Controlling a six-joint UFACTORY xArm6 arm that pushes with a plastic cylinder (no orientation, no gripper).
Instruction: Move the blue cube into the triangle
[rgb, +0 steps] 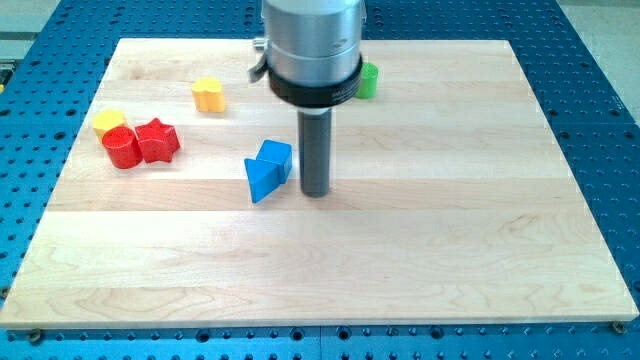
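Observation:
A blue cube (275, 157) and a blue triangle (261, 178) sit touching each other near the board's middle, the cube at the triangle's upper right. My tip (316, 191) rests on the board just right of the blue cube, close to it with a small gap. The rod hangs from the grey arm housing (312, 45) at the view's top.
A red star (157, 140), a red cylinder (121, 148) and a yellow block (109, 122) cluster at the view's left. A yellow heart-like block (208, 94) lies at the upper left. A green block (367, 80) is partly hidden behind the arm. The wooden board (450, 250) lies on a blue perforated table.

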